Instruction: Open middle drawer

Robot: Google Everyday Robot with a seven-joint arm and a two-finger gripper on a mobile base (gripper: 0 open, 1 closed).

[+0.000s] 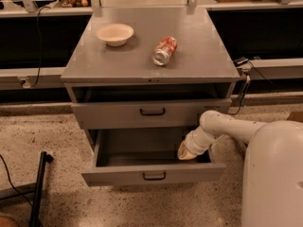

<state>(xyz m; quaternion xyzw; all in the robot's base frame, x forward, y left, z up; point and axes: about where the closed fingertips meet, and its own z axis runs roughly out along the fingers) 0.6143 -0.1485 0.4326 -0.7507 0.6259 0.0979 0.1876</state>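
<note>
The grey cabinet (199, 56) has a top drawer (113, 115) with a black bar handle, its front nearly flush. Below it the middle drawer (118, 174) stands pulled well out. Its inside shows bare and its small black handle (154, 176) sits at the front's centre. My white arm (227, 126) comes in from the right and bends down into this drawer. The gripper (187, 152) sits inside the drawer's right end, just behind the front panel. Anything below the open drawer is hidden by it.
On the cabinet top lie a cream bowl (114, 33) and an orange can (164, 50) on its side. My white body (274, 174) fills the lower right. A black stand leg (39, 188) crosses the speckled floor at the lower left. A cable (244, 86) hangs beside the cabinet's right side.
</note>
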